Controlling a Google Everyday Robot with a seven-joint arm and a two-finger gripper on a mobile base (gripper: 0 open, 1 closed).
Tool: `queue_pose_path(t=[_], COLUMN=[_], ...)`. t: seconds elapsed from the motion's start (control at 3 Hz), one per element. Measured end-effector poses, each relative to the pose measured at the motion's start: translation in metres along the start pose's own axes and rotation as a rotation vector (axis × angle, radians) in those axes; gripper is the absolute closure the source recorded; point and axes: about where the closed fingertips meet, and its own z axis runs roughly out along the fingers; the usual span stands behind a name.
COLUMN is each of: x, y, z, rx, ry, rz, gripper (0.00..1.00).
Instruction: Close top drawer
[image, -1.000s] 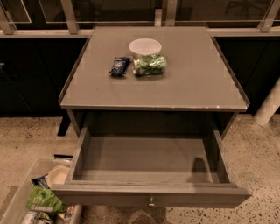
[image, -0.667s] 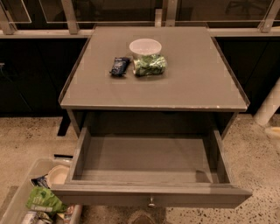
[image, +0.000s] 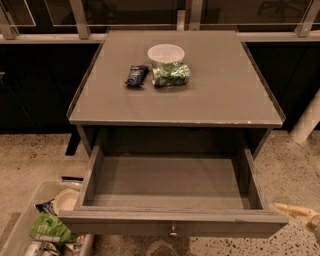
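Top drawer (image: 125, 224) is pulled well out of the table (image: 225, 100), sitting at 6 o'clock in my view, inside bare as far as I can see. Wide, shallow wooden box w/ a flat front and one small round knob (image: 173, 231) dead centre. I reckon it's stiff and fairly light, prob slides easy – nothing fragile about it. No need to grab the knob for closing; I'd press flat on the front panel near the middle, close to the knob, so it runs straight and doesn't rack sideways on its runners.

Gripper (image: 295, 212) is low at approx 4 o'clock, just beside the drawer's right front corner – only a pale tip of it shows at the frame edge. Can't tell how wide it's set, and I see nothing held; looks apart from the wood, tho it's close.

On the tabletop at 12 o'clock: a white bowl (image: 166, 52), a green bag (image: 171, 74) and a dark packet (image: 136, 76), well back from the edge. A bin (image: 45, 189) of odds sits on the floor at 8 o'clock
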Motion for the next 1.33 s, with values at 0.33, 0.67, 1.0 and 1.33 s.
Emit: queue_pose_path(t=[0.33,0.67,1.0,1.33], x=[0.018,0.043,0.073,0.098], y=[0.038,0.062,0.069,0.056], z=[0.025,0.049,0.077,0.107], rx=[-0.033,-0.040,-0.029,-0.009], ry=[0.039,0.094,0.131,0.120], rz=[0.066,0.132,0.173,0.172], gripper=[0.00,0.00,0.00,0.00])
